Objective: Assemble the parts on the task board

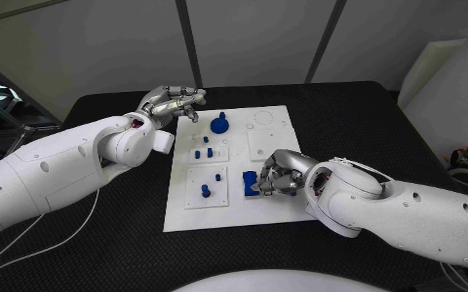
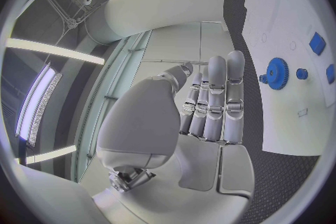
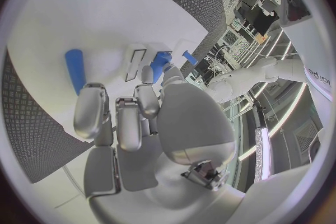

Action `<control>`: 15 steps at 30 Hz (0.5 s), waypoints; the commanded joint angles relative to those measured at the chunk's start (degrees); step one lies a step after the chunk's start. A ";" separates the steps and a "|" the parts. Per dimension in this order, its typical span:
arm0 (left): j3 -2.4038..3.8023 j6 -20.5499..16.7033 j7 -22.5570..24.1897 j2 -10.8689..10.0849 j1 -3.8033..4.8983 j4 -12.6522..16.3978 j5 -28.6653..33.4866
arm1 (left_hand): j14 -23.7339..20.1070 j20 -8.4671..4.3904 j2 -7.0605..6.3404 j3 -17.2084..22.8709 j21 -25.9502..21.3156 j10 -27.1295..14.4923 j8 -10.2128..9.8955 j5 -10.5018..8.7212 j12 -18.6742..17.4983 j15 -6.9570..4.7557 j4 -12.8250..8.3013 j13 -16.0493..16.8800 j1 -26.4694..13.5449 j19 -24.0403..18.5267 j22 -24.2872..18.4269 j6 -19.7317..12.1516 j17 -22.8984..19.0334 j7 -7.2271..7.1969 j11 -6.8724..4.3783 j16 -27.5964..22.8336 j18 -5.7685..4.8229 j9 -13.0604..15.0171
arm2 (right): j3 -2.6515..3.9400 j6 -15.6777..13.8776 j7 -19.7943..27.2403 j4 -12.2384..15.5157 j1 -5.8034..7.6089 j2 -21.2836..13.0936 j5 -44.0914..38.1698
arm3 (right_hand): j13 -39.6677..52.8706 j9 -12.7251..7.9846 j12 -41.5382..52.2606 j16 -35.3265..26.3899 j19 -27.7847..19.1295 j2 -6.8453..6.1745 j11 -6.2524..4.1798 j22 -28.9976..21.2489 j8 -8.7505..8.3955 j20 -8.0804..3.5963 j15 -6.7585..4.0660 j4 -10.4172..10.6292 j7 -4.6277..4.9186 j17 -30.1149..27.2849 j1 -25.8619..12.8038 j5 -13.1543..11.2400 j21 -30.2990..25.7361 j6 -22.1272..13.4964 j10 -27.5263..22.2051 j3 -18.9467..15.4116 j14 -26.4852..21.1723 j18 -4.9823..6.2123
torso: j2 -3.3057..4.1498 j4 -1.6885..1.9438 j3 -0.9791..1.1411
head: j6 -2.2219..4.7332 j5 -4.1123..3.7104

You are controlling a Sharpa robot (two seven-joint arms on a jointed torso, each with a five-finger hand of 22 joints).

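White plastic forms the task board [image 1: 278, 201], which lies in the middle of the black tabletop [image 1: 380, 123] and serves as the reference for all positions below. Several small blue parts stand on it: a blue gear [image 1: 220, 126] near the board's far edge, short blue pegs [image 1: 203, 153] just nearer than the gear, and a blue block [image 1: 251, 182] on the near half.

The right hand [image 1: 278, 174] sits over the near half of the board, fingers curled down at the blue block. Whether the fingers actually clamp the block cannot be told from these views. The left hand [image 1: 174, 106] hovers at the far left corner of the board, just beside the gear, with its fingers partly curled, close together and holding nothing.

The step in hand appears to be the seating or pickup of the blue block by the right hand. The next move likely calls for a firm hold on the block, then alignment with its recess before pressing. The gear probably awaits the left hand.
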 commanded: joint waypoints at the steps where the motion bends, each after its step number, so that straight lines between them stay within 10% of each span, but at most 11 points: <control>1: 0.04 0.68 0.15 -0.01 0.11 0.09 -0.12 | -0.47 0.35 0.17 -0.07 -0.21 -0.38 0.21 -0.22 0.35 0.03 0.15 0.10 -0.53 -0.01 -0.08 -0.36 -0.08 0.08 0.07 0.27 -0.60 -0.03 | 0.01 -0.65 0.14 0.28 0.04 -0.15 -0.90 | -0.08 0.07 -0.18 0.32 0.22 0.09 -0.11 -0.01 0.23 0.06 -0.31 -0.30 -0.23 7.42 0.44 -0.33 0.20 0.30 0.17 0.04 4.43 0.00 | 0.00 -0.05 0.09 | 0.08 -0.06; 15: 0.03 0.65 0.14 -0.18 0.08 0.01 -0.12 | -0.48 0.36 0.18 -0.08 -0.23 -0.41 0.23 -0.22 0.40 0.04 0.17 0.10 -0.54 -0.01 -0.10 -0.39 -0.10 0.09 0.08 0.28 -0.60 -0.03 | 0.11 -8.32 5.24 4.37 0.08 -7.07 0.87 | -0.72 -2.47 -1.36 0.18 0.04 1.57 1.21 -0.11 -5.27 0.76 0.65 1.52 1.51 7.27 1.92 4.16 0.01 -2.20 -0.30 -0.32 4.38 0.04 | -0.05 -0.09 -0.01 | 0.32 -0.49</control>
